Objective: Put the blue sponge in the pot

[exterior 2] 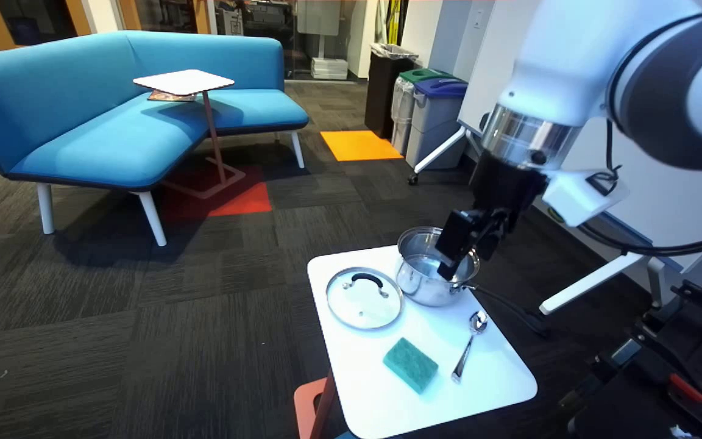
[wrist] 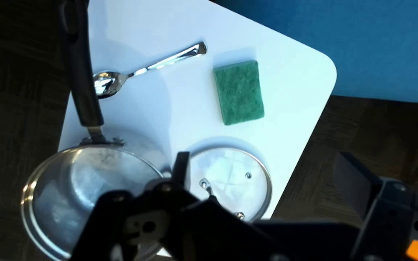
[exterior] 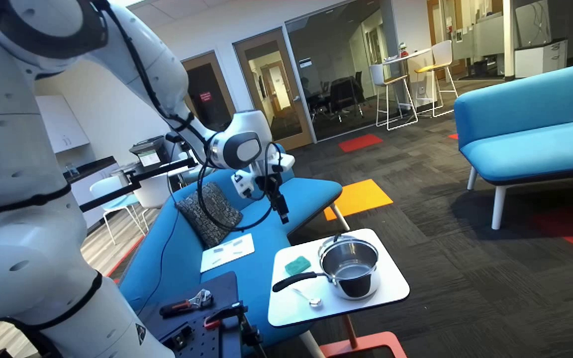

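Black two-fingered metal gripper (wrist: 267, 174) closest to the wrist camera, spread from four round to seven o'clock, jaws wide apart. Hangs higher than the white, round-cornered table top (wrist: 292, 72).

From left to right in the wrist view: at eight o'clock, a round grey metal pot (wrist: 82, 188) with a shiny rim and a long straight black handle pointing toward twelve, partly hidden behind the gripper. Between ten and eleven, a polished metal spoon (wrist: 158, 64), bowl toward eight, near the pot handle. At five, a round clear-glass lid (wrist: 227, 165) with a metal rim, lying just beside the pot and also partly covered by the gripper. At one, a small blue-green rectangular sponge (wrist: 240, 92), lying flat on the table top, outside the pot and well apart from the jaws. At two, past the table edge, a blue fabric sofa (wrist: 386, 47).

In an exterior view, again left to right: a white jointed robot arm (exterior: 162, 64), taking up eight to eleven o'clock; sponge at nine o'clock from the pot, near its wall; pot upright, mouth up, at five o'clock.
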Available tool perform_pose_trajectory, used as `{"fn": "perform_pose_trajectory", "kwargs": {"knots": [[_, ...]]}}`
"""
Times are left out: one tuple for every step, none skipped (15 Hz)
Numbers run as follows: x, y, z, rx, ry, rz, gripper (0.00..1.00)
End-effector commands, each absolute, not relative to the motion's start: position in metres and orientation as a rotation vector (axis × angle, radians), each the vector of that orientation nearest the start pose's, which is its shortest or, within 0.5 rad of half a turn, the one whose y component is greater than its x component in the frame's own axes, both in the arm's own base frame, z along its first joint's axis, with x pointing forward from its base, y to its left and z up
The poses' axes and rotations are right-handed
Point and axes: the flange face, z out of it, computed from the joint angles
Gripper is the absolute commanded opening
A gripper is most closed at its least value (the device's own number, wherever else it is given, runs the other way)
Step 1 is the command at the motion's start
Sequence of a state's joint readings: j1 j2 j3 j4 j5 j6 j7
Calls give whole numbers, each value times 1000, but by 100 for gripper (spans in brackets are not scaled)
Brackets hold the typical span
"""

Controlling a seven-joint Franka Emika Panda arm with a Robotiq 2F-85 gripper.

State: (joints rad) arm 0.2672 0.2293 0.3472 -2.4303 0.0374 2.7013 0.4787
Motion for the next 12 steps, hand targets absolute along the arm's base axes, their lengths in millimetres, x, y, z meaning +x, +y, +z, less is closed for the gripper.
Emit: {"fn": "perform_pose_trajectory", "kwargs": {"knots": [[419, 305, 166, -3026, -99, 72, 100], [421, 309, 153, -3026, -96, 92, 100], [424, 315, 139, -3032, -93, 115, 100], [427, 320, 127, -3033, -90, 132, 100], [430, 324, 117, -3035, -84, 145, 100], [434, 328, 105, -3039, -70, 158, 100], [438, 332, 96, -3044, -59, 168, 100], [441, 336, 87, -3043, -52, 181, 100], [444, 339, 79, -3050, -41, 188, 100], [446, 342, 70, -3054, -31, 198, 100], [447, 344, 64, -3057, -22, 205, 100], [449, 344, 56, -3061, -8, 209, 100]]}}
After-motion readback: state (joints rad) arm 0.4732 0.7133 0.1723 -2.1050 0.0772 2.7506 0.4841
